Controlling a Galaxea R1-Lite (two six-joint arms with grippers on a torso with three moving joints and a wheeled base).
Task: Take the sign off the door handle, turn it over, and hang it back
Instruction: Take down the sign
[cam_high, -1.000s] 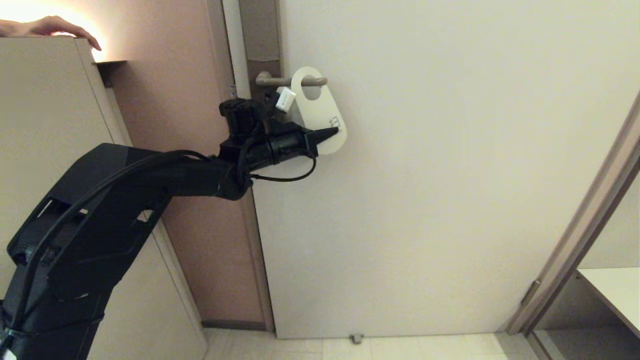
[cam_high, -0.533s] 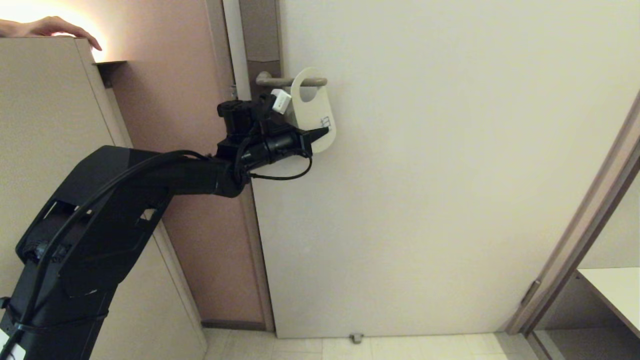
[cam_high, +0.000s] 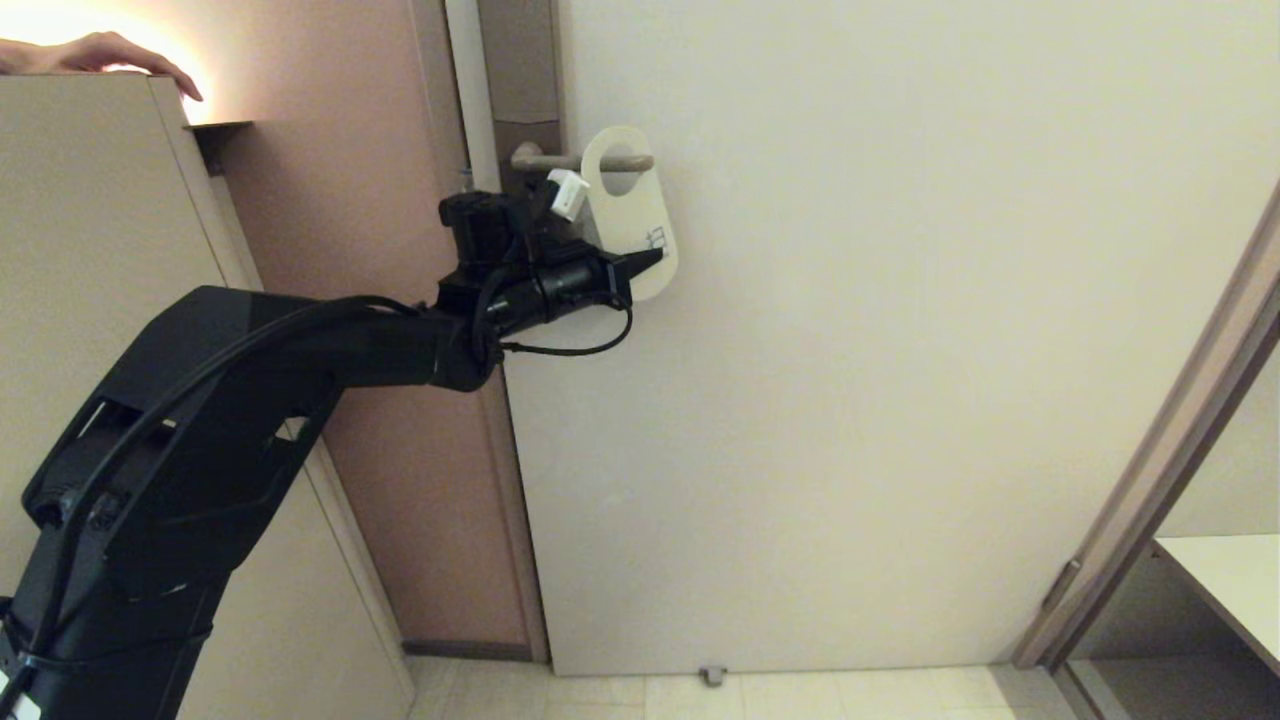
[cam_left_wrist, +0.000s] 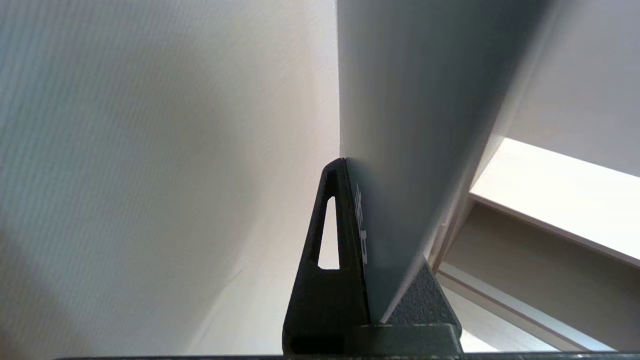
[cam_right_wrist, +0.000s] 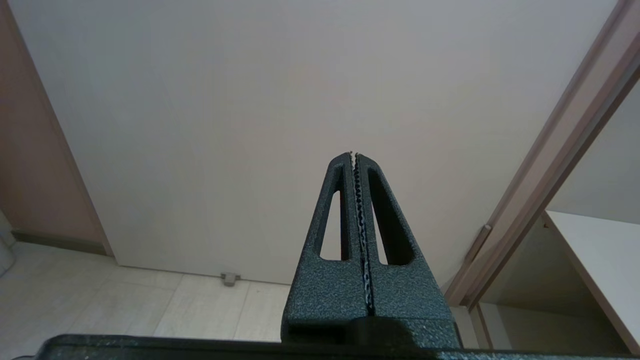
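The sign (cam_high: 628, 215) hangs white side out with its hole over the door handle (cam_high: 585, 160), its lower rounded end pinched in the left gripper (cam_high: 650, 262) — jaws closed flat on the card, the hole end up and away from the tips. In the left wrist view the sign (cam_left_wrist: 400, 150) runs edge-on out from between the fingers. Looks thin, light, fairly stiff, smooth so likely slippery; an edge pinch at the lower end, clear of the hole, seems the right hold. Right gripper (cam_right_wrist: 354, 155) sits shut and empty, parked facing the door (cam_high: 900, 350), well apart. A person's hand (cam_high: 100, 55) rests on a cabinet (cam_high: 80, 250) far off behind the arm.
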